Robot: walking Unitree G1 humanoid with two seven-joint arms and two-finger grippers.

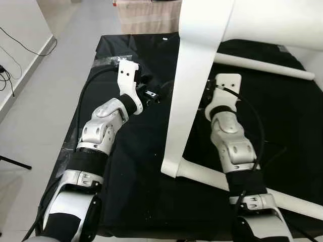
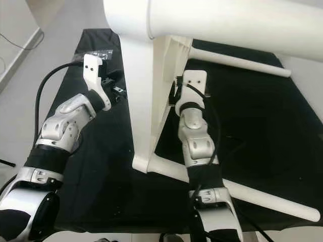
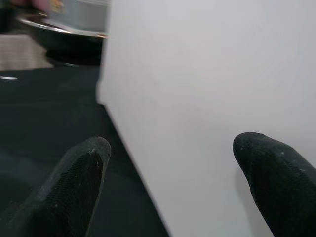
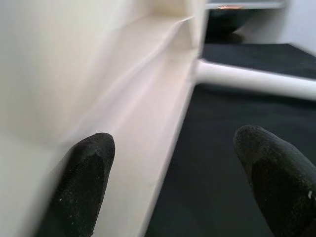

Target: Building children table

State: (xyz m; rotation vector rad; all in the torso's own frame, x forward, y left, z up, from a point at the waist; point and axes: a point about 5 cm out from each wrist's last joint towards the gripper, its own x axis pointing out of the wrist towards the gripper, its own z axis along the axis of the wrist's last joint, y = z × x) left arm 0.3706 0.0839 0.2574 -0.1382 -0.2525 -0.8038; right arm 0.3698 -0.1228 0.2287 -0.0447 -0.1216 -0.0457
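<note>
White children's table (image 1: 192, 85) stands partly assembled on the black-covered tabletop (image 1: 136, 166), its flat leg panel upright and its foot resting on the cloth near the front edge. Everything below is placed relative to that panel.

Nearest, both silver arms reach forward, one on each side of the panel. A white round rail (image 1: 282, 199) runs along the cloth from the panel's foot, passing under the right arm.

Left pincer (image 3: 173, 173): fingers apart, nothing between them, aimed at the panel's broad white face, close to it. Whether a fingertip touches the face cannot be told.

Right pincer (image 4: 177, 177): fingers also apart, empty, pointing along the panel's inner side where a ledge runs; black cloth lies under the other finger.

Beyond the right pincer a white round bar (image 1: 267, 66) juts out from the panel just above the cloth.

Farther, beside the left wrist, small dark hardware pieces (image 1: 151, 93) are part of the left pincer.

Farthest, grey floor (image 1: 60, 60) past the tabletop.
</note>
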